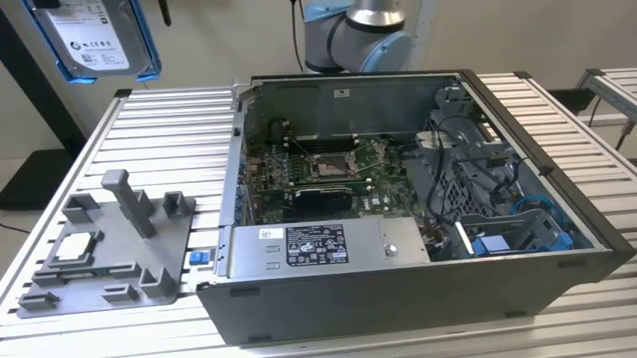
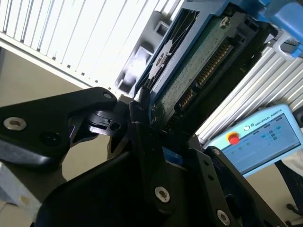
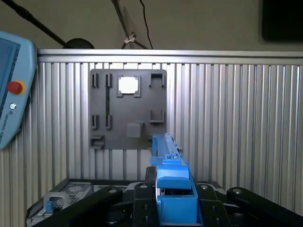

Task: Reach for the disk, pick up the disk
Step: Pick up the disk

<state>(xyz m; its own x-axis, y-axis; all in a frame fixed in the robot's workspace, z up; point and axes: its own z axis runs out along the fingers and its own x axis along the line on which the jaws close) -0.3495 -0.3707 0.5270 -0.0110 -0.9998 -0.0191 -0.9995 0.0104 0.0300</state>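
- Pincer (image 2: 144,118) of mine, black and angular, was clamped on the edge of the disk (image 2: 199,66).
- Flat, silver-grey and framed in blue plastic, the disk (image 1: 100,33) hung well above the slatted metal table (image 1: 159,142).

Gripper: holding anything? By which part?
Yes. The gripper is shut on the disk, pinching it at one end, on its blue carrier.

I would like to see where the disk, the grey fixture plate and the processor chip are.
disk (image 1: 95,33): exterior view, on its white label.
grey fixture plate (image 3: 128,109): first wrist view, on a bare middle part.
processor chip (image 1: 76,248): exterior view, on its silver top.
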